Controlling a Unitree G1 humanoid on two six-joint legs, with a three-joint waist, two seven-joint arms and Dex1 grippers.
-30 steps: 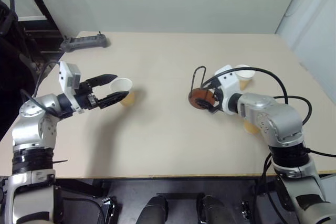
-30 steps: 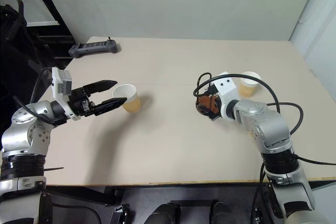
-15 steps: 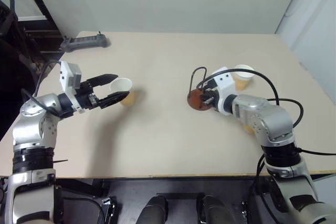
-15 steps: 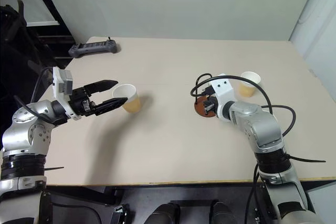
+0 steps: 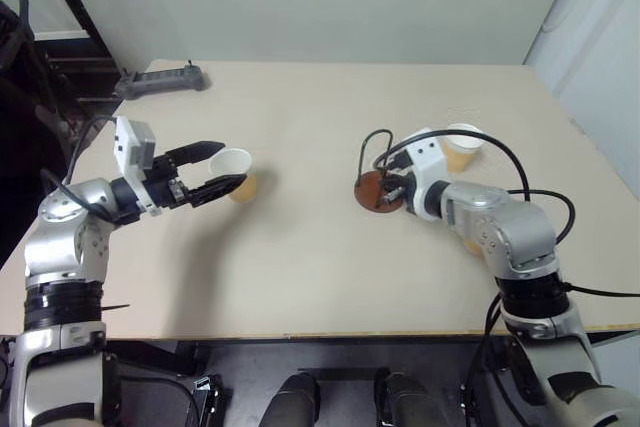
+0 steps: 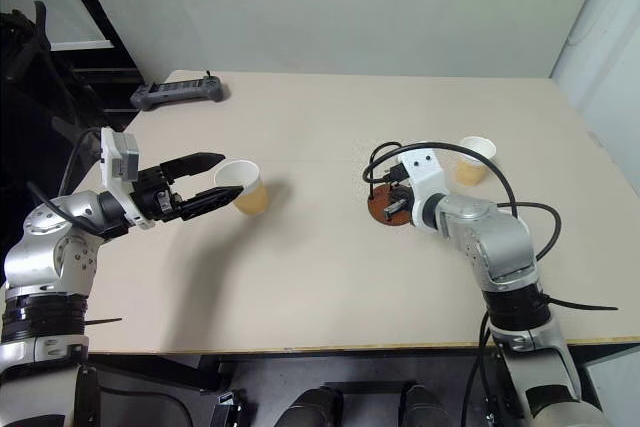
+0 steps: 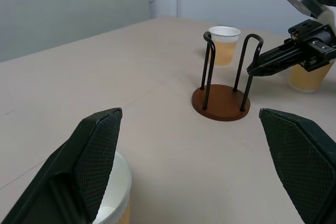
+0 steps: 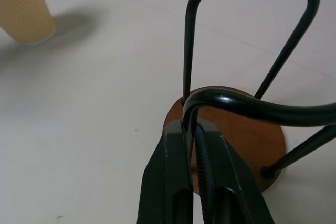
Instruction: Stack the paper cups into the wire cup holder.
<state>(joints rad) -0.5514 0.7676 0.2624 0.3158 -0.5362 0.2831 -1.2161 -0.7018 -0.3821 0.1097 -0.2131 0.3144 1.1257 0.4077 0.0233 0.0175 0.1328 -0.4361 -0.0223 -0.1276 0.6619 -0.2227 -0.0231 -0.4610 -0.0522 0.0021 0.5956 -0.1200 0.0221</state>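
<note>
Right wrist view first: the right gripper (image 8: 197, 145) has its jaws pressed together on one wire loop of the cup holder (image 8: 231, 129), the wire pinched between the two black fingers just above the reddish-brown disc base. The second loop arches up beyond the fingertips, and the stand sits flat on the table (image 5: 300, 277) with nothing in it.

Over on the other side, the left gripper (image 5: 222, 173) hangs with its jaws spread wide, and a paper cup (image 5: 236, 173) stands upright on the table well below those jaws, its rim lower than the two fingertips and not yet squeezed. From the left wrist view, that rim peeks up beside the near finger (image 7: 97, 156), with the stand well ahead of the jaws.

Two more cups wait on the far side of the right gripper: one (image 5: 462, 145) just behind the stand, one (image 7: 307, 77) tucked under the right forearm.

My read: this is the moving step, the stand gripped to shift it toward the middle of the table. Next the left jaws would need to close on the cup, lift it, carry it across and lower it between the loops, which calls for clearing the pinching fingers.
</note>
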